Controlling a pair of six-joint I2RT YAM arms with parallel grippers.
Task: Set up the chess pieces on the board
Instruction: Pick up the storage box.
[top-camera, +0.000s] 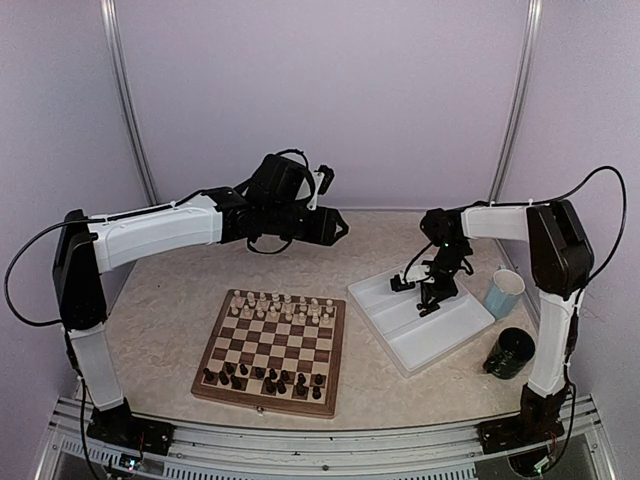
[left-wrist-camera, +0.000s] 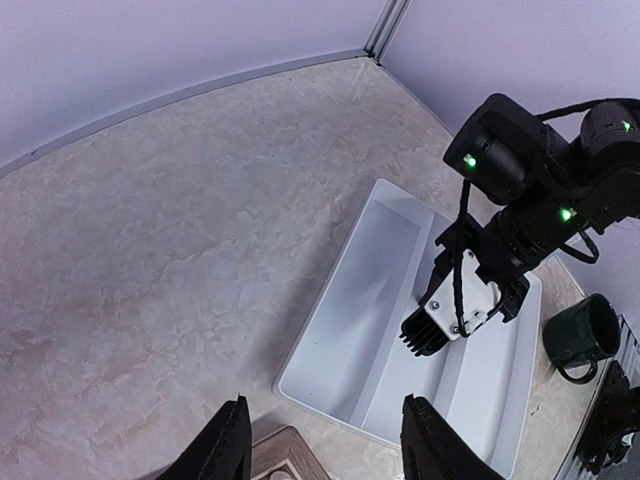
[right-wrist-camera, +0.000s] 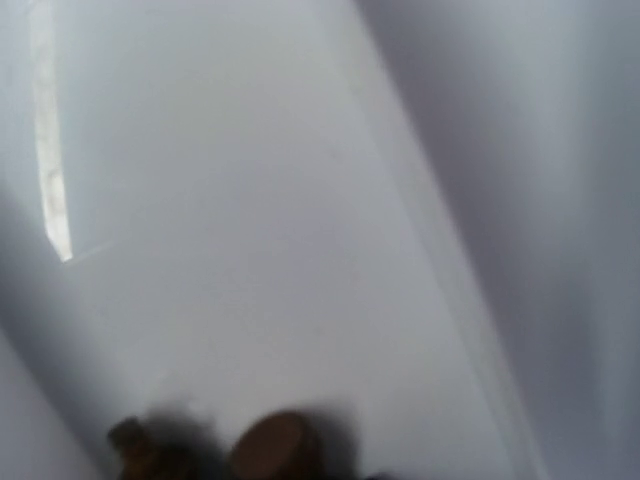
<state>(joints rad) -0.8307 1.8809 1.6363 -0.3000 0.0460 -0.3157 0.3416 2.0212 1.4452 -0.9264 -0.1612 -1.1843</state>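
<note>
The board lies mid-bench, with pale pieces crowding its two far rows and dark pieces along its two near rows. The middle squares are bare. Both sides look nearly filled, though the pieces are too small to count or to tell which squares lack one.

The step in hand seems to be fetching a leftover piece from the tray, which sits just right of the board. The right tool is lowered into the tray, pointing down at its floor. Its wrist view is blurred: white tray surface, and at the bottom edge two dark brown shapes, probably chess pieces. That tool is narrow, but I cannot tell whether it is holding anything.

The left tool hangs over the bench beyond the board's far edge, its fingers about half open with nothing between them.

Next, the right tool likely needs a firm grip on one dark piece, then a lift clear of the tray wall. It would carry the piece left to a free square in the near rows and lower it straight down, since the neighbouring pieces stand close and would topple easily.
</note>
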